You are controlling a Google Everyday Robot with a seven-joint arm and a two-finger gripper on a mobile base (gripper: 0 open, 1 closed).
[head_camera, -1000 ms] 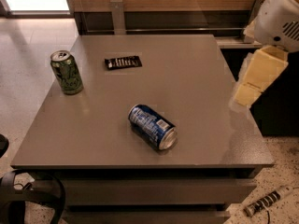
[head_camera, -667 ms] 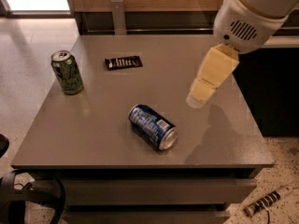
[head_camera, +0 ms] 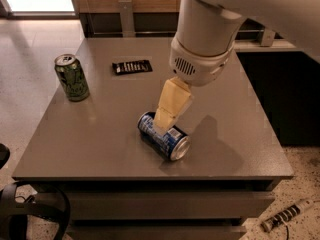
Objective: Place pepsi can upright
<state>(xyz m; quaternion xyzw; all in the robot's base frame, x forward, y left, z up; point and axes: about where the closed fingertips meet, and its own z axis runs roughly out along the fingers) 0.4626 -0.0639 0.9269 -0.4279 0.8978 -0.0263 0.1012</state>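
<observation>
Two cans are seen on the grey table (head_camera: 235, 144). The pepsi can (head_camera: 169, 140) is lying on its side near the middle of the front half of the tabletop, its silver top end turned toward the front right corner and its blue body angled back toward the left. It is not upright. The green-and-black patterned can (head_camera: 72, 77) is standing upright near the left edge, well apart from the pepsi can. A flat black packet (head_camera: 132, 66) is laid on the far part of the table, between the green can and the arm.

The gripper (head_camera: 164, 121) is positioned directly over the pepsi can, reaching down from the large white wrist housing (head_camera: 200, 44) above the table's centre. Its cream-coloured tip is seen against the upper side of the can's rear half; whether contact is made cannot be told. Whether the gripper is open or closed cannot be told either, and no hold on the can is shown.

A power strip (head_camera: 285, 216) is seen on the floor at the lower right.
</observation>
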